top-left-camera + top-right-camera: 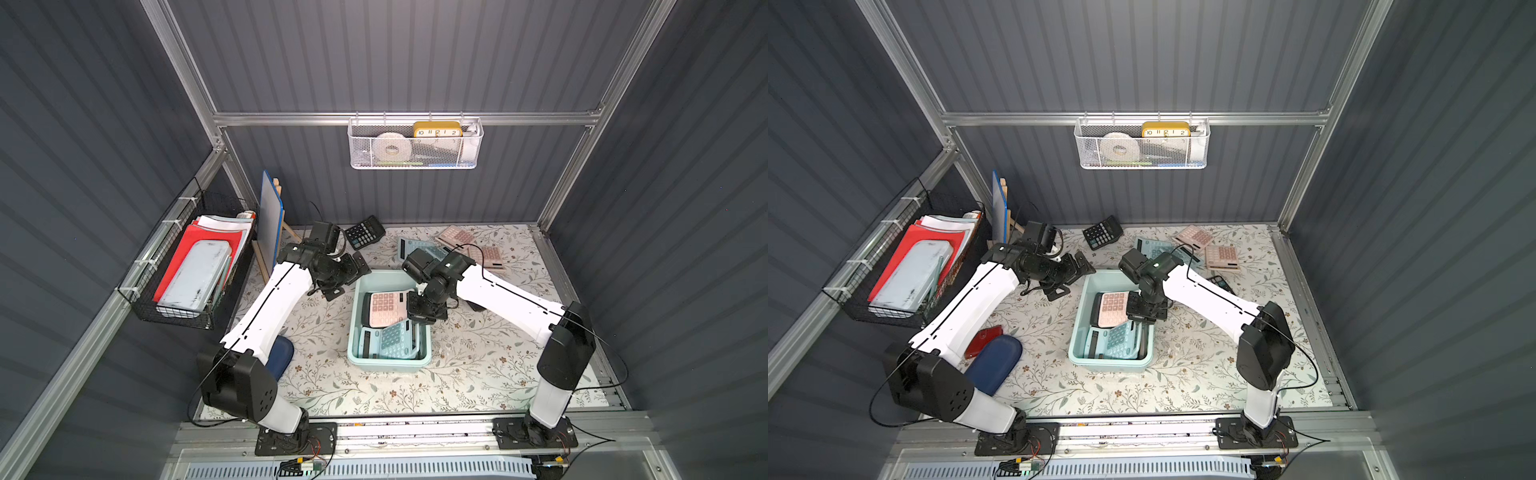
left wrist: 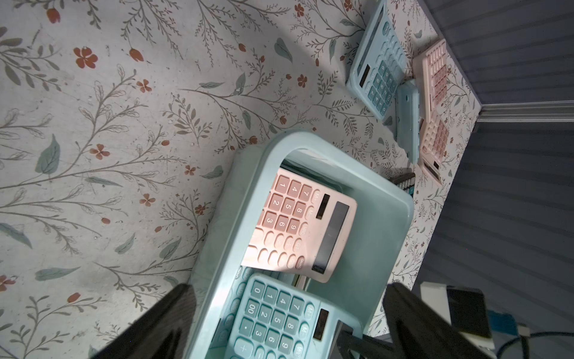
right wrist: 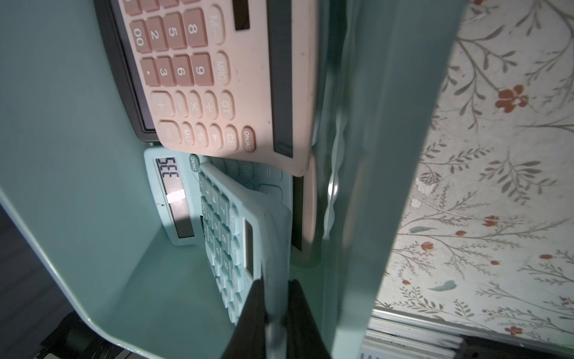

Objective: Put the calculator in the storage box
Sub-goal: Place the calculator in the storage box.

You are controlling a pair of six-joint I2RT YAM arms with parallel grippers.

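storage box (image 1: 388,366): pale mint tub at the middle of the floral table (image 1: 415,395). The left wrist view cuts off its near end.
blue calculator (image 1: 392,340): inside the storage box at its near end. It is tilted, one long edge raised, and leans over what lies beneath. Its lower edge is hidden.
right gripper (image 3: 275,289): reaches down inside the storage box along its right wall. The jaws are narrow and pinch the raised edge of the blue calculator. The fingertips are blurred in the right wrist view and hidden behind the wrist in both top views.
left gripper (image 1: 348,279): just outside the far left corner of the storage box, jaws spread wide with nothing held. Whether the nearer finger touches the rim cannot be told.
pink calculator (image 1: 384,309): in the far half of the storage box, face up. Its near edge lies over the calculators below.
second blue calculator (image 3: 174,195): flat on the floor of the storage box and mostly covered. Its display shows digits, too skewed to read surely.
dark rim (image 3: 124,77): in the storage box, under the left side of the pink calculator. Only an edge shows, so what it is cannot be told.
loose blue calculator (image 1: 415,247): on the table behind the storage box, partly hidden by the right arm.
two pink calculators (image 1: 457,236): behind the storage box, toward its right.
black calculator (image 1: 365,232): behind the storage box, toward its left.
dark keypad (image 1: 1221,284): right of the storage box, mostly hidden beneath the right arm.
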